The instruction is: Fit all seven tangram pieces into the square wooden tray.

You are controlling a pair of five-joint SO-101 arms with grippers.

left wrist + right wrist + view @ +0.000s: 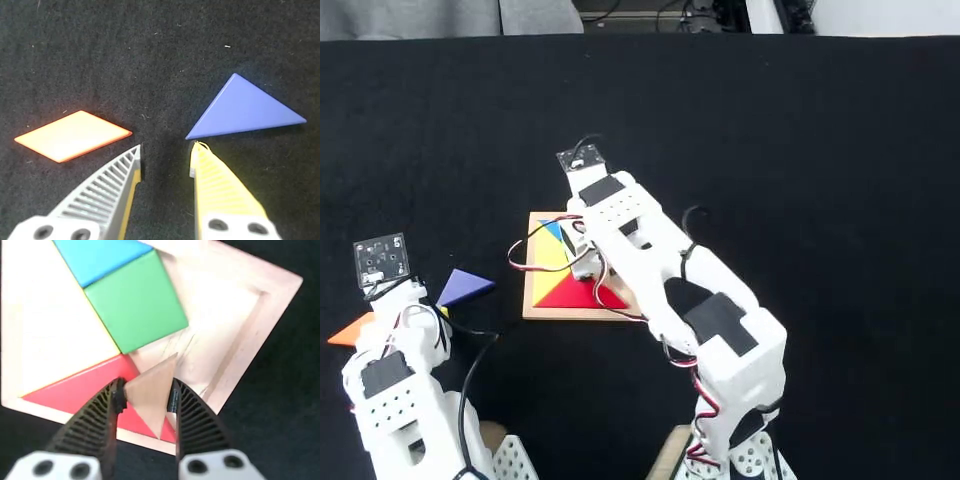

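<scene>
The square wooden tray (pixel 529 300) lies mid-table and holds a yellow triangle (pixel 552 262), a red triangle (pixel 570 291) and a blue piece (pixel 553 229). The right wrist view also shows a green square (pixel 135 302) beside the blue piece (pixel 97 257). My right gripper (pixel 146 392) is shut on a pale tan triangle (pixel 150 397), just above the tray's bare wood (pixel 225 315) and the red triangle (pixel 75 387). My left gripper (pixel 166 150) is open above the cloth, between an orange parallelogram (pixel 72 135) and a blue-violet triangle (pixel 245 110), touching neither.
A black cloth covers the table. The orange parallelogram (pixel 350 328) and blue-violet triangle (pixel 465 287) lie left of the tray, beside the left arm (pixel 390 380). The right arm (pixel 660 270) stretches over the tray's right side. Cables trail along the arms.
</scene>
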